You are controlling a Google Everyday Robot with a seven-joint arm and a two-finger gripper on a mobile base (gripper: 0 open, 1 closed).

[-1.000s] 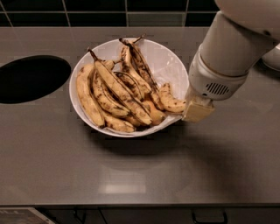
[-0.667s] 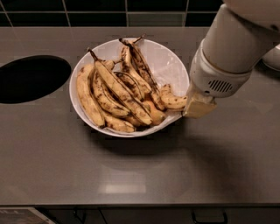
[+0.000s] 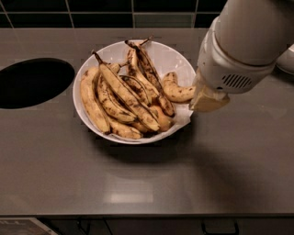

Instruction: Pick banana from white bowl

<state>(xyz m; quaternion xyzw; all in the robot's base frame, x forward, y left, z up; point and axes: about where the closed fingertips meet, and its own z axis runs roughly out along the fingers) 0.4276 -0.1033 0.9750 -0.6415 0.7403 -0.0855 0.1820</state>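
Observation:
The white bowl (image 3: pixel 177 59) stands on the grey counter, holding several long, black-streaked bananas (image 3: pixel 124 94). The banana (image 3: pixel 176 91), short, curved and yellow with brown spots, lies over the bowl's right side, raised off the pile. Its right end runs into my gripper (image 3: pixel 196 94), which reaches in from the right at the bowl's rim and is shut on that end. The big white wrist housing (image 3: pixel 234 59) hides most of the cream fingers (image 3: pixel 209 100).
A dark round opening (image 3: pixel 34 82) is sunk in the counter to the left of the bowl. A black tiled wall (image 3: pixel 92 9) runs along the back. A white object (image 3: pixel 287 59) shows at the right edge. The counter's front edge (image 3: pixel 138 215) is near the bottom.
The gripper has risen and moved slightly back. The short banana has come up with it, off the bowl's right rim.

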